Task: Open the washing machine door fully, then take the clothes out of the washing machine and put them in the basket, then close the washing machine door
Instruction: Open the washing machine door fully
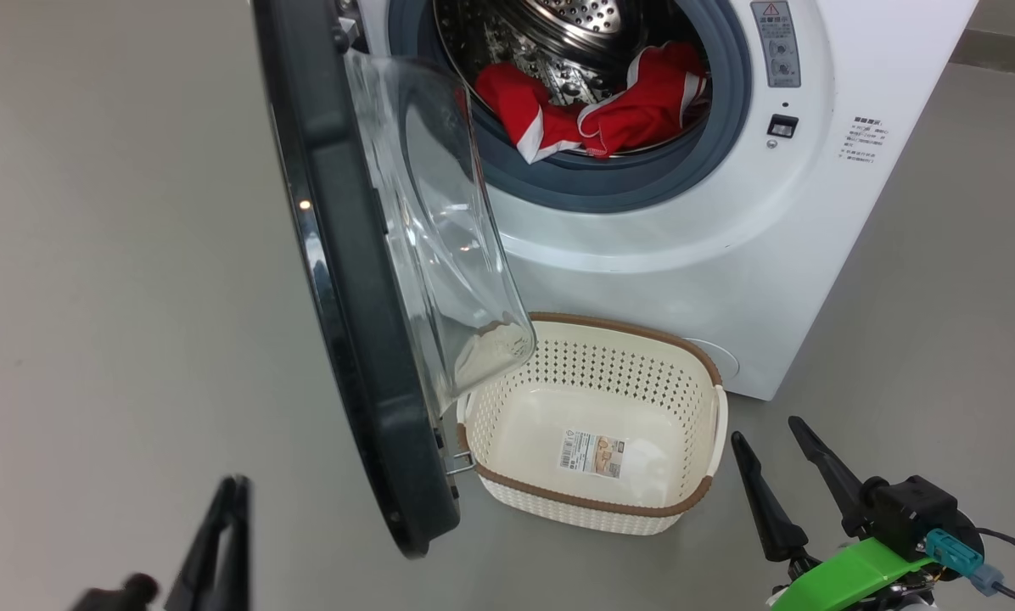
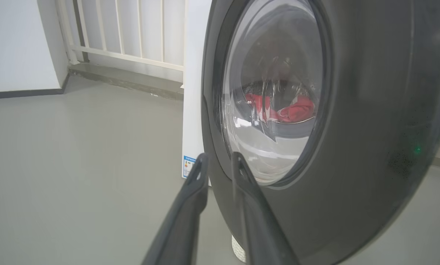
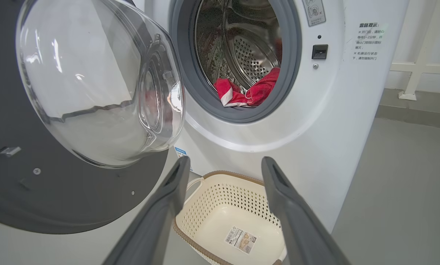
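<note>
The white washing machine (image 1: 686, 246) stands with its door (image 1: 346, 280) swung out towards me, glass bowl (image 1: 440, 238) facing right. The red clothes (image 1: 635, 106) with white trim lie at the drum's front edge, and show through the glass (image 2: 297, 110) and in the drum mouth (image 3: 249, 92). The cream basket (image 1: 626, 325) sits on the floor before the machine, holding just its paper label. My left gripper (image 1: 234, 488) hangs left of the door, its fingers narrowly apart (image 2: 219, 158) by the black rim (image 2: 371, 110). My right gripper (image 1: 765, 429) is open right of the basket (image 3: 220, 176).
Grey floor (image 1: 117, 255) spreads to the left and right of the machine. A white railing (image 2: 131, 36) on a low ledge runs behind it, and a railing post (image 3: 418, 66) stands at the right. The door's lower edge overhangs the basket's left end.
</note>
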